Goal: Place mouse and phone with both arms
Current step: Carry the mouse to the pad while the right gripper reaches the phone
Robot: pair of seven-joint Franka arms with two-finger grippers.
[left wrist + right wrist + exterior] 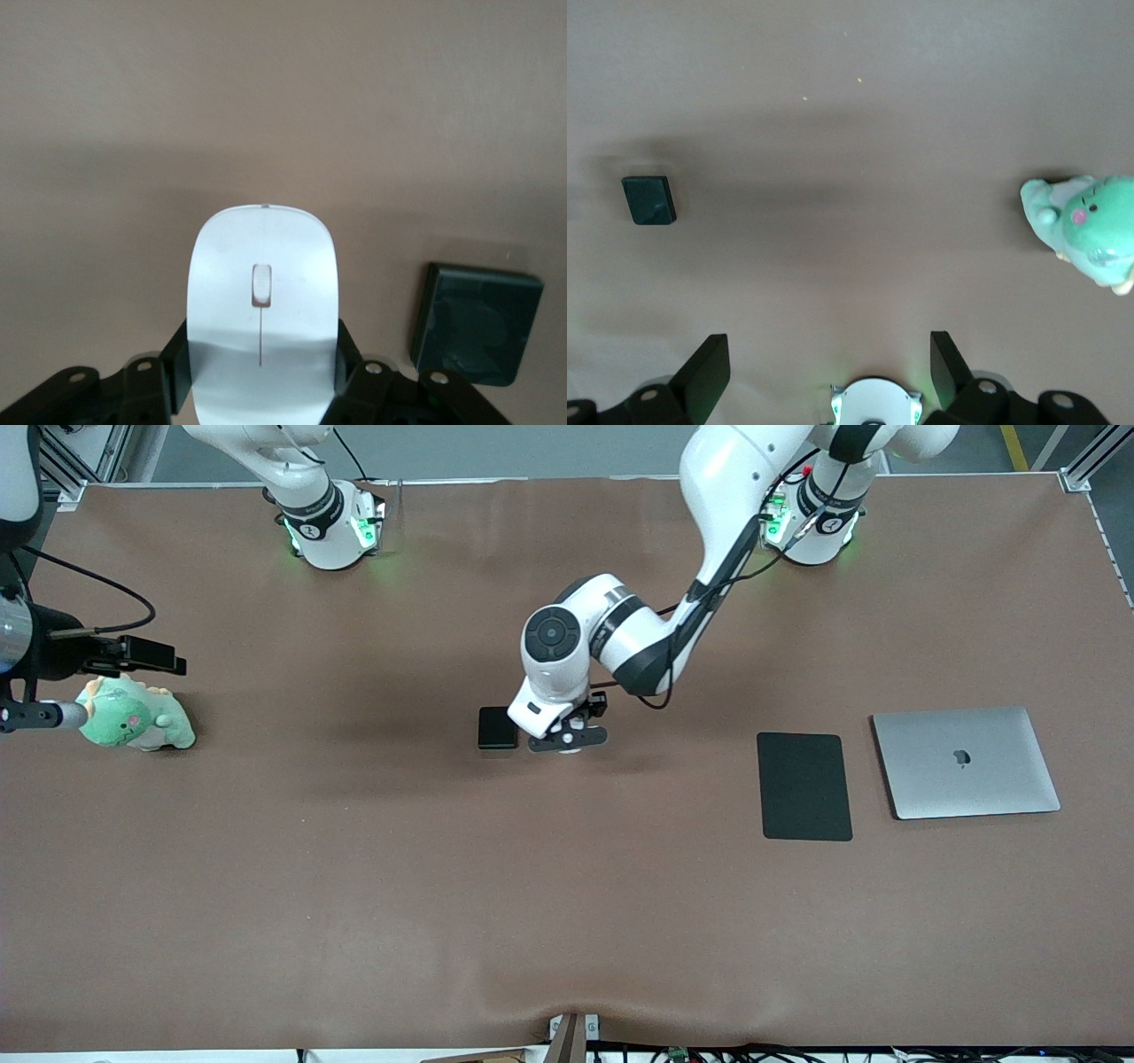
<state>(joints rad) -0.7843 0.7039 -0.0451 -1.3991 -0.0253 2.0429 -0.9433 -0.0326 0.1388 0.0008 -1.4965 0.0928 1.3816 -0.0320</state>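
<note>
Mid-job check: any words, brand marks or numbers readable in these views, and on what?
Silver laptop: dark apple-shaped logo on its lid, no words.
Round tags on both arm bases: marks too small to read.
White oval mouse, glossy black phone, matte black mouse pad, green plush toy: no text.

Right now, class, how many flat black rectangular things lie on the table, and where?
2. The phone lies mid-table beside the left hand, which grips the mouse. The mouse pad lies beside the laptop, toward the left arm's end. None seems hidden.
</note>
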